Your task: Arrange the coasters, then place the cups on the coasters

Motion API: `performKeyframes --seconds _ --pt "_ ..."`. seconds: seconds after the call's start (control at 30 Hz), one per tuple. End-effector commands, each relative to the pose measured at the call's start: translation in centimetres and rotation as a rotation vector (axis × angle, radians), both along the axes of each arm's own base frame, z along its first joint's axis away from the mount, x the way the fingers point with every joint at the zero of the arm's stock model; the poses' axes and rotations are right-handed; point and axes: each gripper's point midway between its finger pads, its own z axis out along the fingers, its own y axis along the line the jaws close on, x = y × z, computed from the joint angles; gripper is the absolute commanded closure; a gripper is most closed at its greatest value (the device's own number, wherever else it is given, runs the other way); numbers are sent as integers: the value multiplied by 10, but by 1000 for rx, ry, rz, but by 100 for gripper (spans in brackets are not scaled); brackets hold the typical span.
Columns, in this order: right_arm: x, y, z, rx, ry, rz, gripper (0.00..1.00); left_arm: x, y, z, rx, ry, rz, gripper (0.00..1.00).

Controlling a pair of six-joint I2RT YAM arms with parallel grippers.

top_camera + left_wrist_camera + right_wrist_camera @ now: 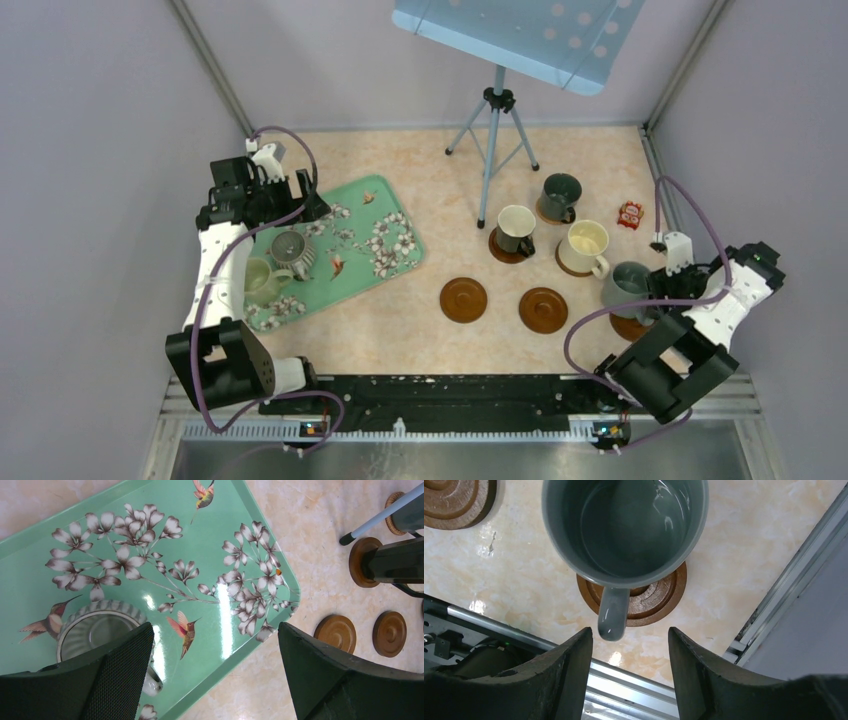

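A grey-blue cup [624,527] stands on a brown coaster [659,597] at the table's right, its handle [613,617] pointing at my right gripper [629,632]. That gripper [658,290] is open, the handle tip just at its fingertips, untouched. My left gripper [215,627] is open above the green floral tray [200,545], with a ribbed grey cup [95,630] under its left finger. A pale green cup [262,280] stands beside the ribbed cup [290,252]. Two bare coasters [463,299] [543,309] lie mid-table. Dark green [560,195], dark cream-lined [516,230] and cream-white [584,245] cups sit on coasters.
A tripod [493,130] stands at the back centre, one leg reaching toward the dark cups. A small red packet [630,214] lies near the right wall. A metal rail [634,680] runs along the near edge below my right gripper.
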Motion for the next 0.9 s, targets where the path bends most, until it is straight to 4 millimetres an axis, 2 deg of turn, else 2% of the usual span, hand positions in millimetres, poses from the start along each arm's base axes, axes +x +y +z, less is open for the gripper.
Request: performKeyframes --seconds 0.0,0.23,0.6,0.87 --pt "10 -12 -6 -6 -12 -22 45 8 -2 28 4 -97 -3 1" --pt "12 -10 -21 30 0 -9 57 8 -2 28 -2 -97 4 1" --pt "22 -4 -33 -8 57 27 58 11 -3 26 -14 -87 5 1" --pt "17 -5 -49 -5 114 23 66 11 -2 25 -12 -90 6 1"
